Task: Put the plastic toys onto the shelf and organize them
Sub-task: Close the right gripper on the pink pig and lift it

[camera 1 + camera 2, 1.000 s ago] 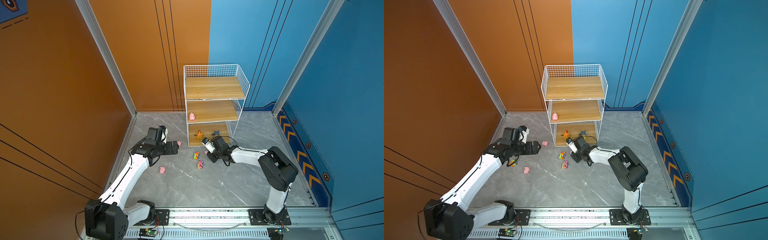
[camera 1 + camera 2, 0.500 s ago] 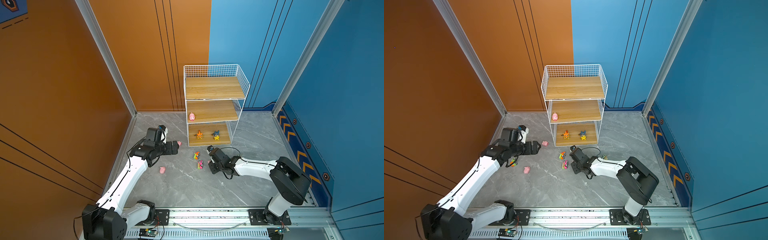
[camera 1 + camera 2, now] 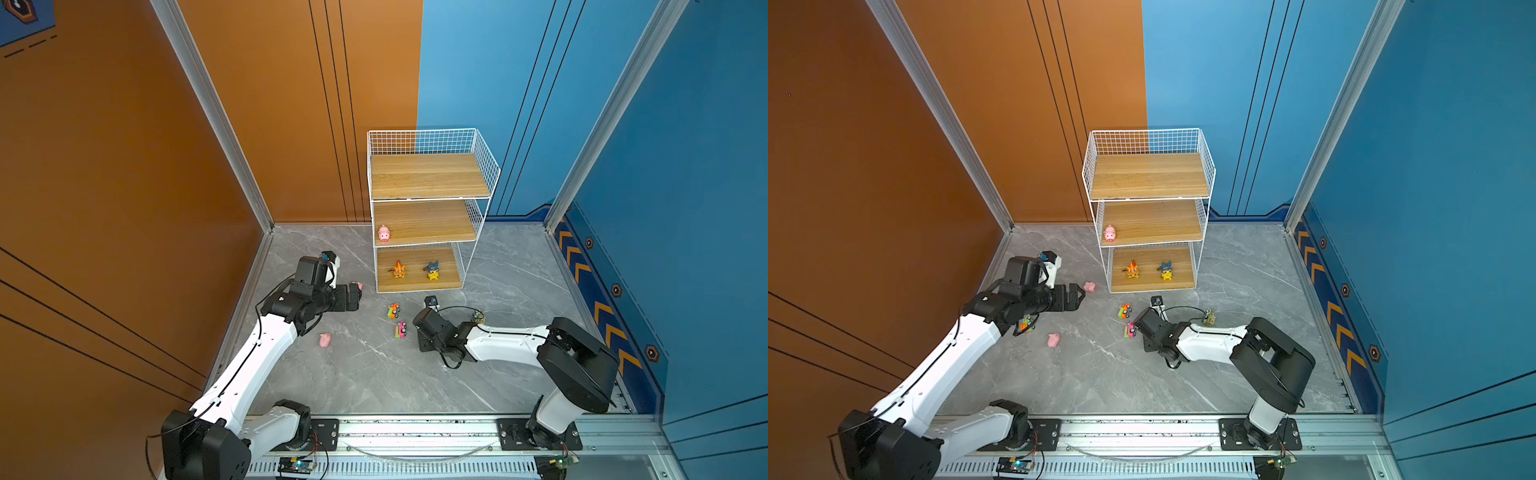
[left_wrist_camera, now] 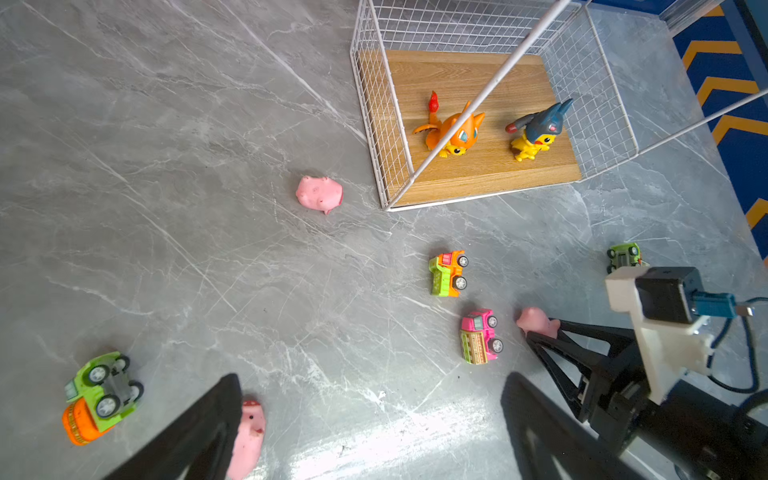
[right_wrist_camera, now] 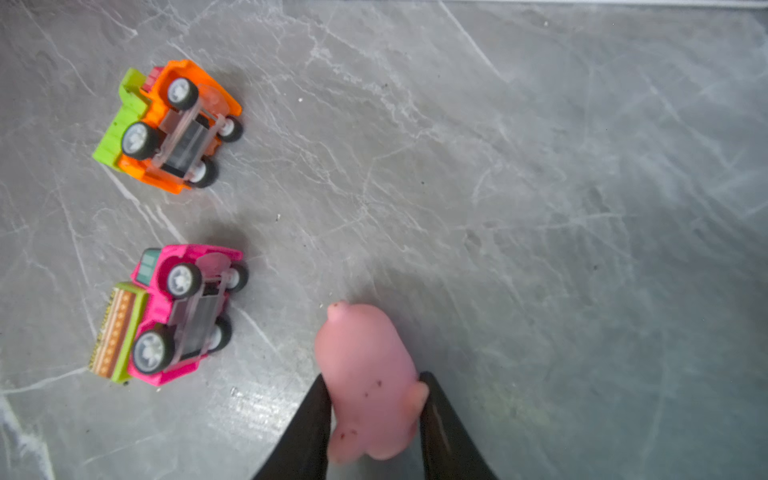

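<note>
Right fingers (image 5: 311,424) bracket a pink pig (image 5: 368,374) lying on the floor (image 5: 540,187); clamped or not, cannot tell. Left fingers (image 4: 195,432) spread, empty. Pig looks light, soft, squashy: pinch mid-body flanks gently.

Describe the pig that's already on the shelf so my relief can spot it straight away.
Find the white wire shelf at the back wall. On its middle wooden board, at the front left corner, stands a small pink pig facing outward. It is the only pig raised up; the other pigs lie on the grey floor.
</note>
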`<state>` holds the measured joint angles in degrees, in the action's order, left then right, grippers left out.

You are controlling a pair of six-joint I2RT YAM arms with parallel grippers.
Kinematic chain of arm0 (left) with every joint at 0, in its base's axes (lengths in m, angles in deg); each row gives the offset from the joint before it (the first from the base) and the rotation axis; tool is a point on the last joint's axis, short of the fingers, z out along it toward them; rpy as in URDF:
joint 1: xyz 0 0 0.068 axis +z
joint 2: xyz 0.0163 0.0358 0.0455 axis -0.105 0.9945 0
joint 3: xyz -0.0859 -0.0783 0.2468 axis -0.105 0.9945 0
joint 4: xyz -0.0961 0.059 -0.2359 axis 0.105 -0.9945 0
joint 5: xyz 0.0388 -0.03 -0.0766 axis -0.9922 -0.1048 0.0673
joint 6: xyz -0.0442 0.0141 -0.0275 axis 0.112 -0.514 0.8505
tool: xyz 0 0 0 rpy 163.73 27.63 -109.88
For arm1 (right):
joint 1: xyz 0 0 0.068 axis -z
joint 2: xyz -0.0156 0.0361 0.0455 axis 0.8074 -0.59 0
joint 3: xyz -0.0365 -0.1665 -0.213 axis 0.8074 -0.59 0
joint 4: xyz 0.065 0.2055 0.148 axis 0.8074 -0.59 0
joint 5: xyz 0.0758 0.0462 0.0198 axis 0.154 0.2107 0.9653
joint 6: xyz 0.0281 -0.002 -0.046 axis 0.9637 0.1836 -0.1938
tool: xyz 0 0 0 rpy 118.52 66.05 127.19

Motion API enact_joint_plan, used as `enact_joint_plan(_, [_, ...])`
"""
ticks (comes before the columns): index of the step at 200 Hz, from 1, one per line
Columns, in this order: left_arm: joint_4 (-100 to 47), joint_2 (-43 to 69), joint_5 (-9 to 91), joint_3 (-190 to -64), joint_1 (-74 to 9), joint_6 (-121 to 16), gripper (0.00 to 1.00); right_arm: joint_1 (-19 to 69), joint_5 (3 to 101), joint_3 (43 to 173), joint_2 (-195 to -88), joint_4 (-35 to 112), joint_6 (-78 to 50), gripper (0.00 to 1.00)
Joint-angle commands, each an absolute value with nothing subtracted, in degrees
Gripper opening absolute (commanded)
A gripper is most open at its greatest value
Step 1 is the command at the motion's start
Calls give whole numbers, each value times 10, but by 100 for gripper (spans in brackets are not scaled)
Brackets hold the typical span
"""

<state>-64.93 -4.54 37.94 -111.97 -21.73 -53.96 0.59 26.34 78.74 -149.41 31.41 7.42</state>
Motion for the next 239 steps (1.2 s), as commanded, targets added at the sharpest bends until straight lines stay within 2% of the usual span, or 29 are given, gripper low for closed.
enact_joint_plan(1, [-662, -54, 363, -1139, -226, -547, 98, 4, 259, 778, -1487, 316, 82, 44])
enact_joint_plan(54, [-661, -69, 341, -1201, -252, -536, 98, 14, 252, 743, -1396, 329, -5, 61])
enact_joint_plan(74, [-659, -55, 340, -1233, -256, -555, 98, 16, 251, 678, -1352, 430, -67, 67])
enact_joint_plan(96, [-652, -37, 341, -1251, -260, -588, 98, 29, 263, 579, -1319, 613, -116, 72])
enact_joint_plan(141, [-617, -55, 325, -1207, -259, -615, 98, 39, 291, 507, -1356, 825, -172, 72])
enact_joint_plan(173, [-608, -71, 331, -1189, -257, -619, 98, 40, 322, 494, -1411, 918, -181, 71])
enact_joint_plan(239, [-599, -78, 346, -1170, -254, -612, 98, 37, 342, 494, -1493, 984, -194, 66])
